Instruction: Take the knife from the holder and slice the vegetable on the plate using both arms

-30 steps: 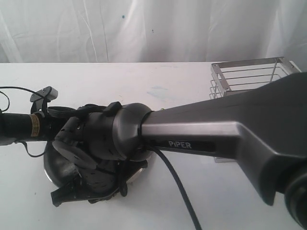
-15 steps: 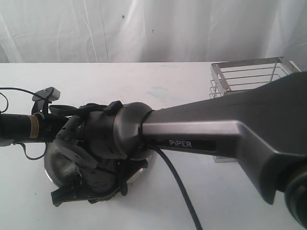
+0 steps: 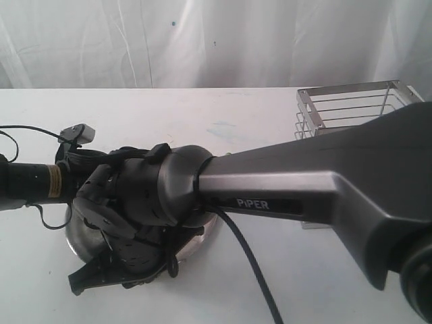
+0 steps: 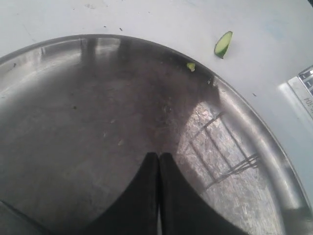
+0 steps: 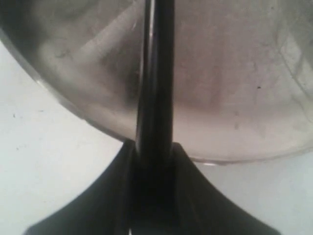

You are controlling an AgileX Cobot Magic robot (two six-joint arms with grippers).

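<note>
Pincers first: right gripper (image 5: 154,147) is clamped on the knife (image 5: 155,73), held over the plate (image 5: 234,122); left gripper (image 4: 159,161) is closed tight on nothing above the same dish; a vegetable slice (image 4: 223,44) is seen off the rim, on the table (image 4: 146,14); slicing stage, probably; next cut needs the vegetable found and pinned.
</note>
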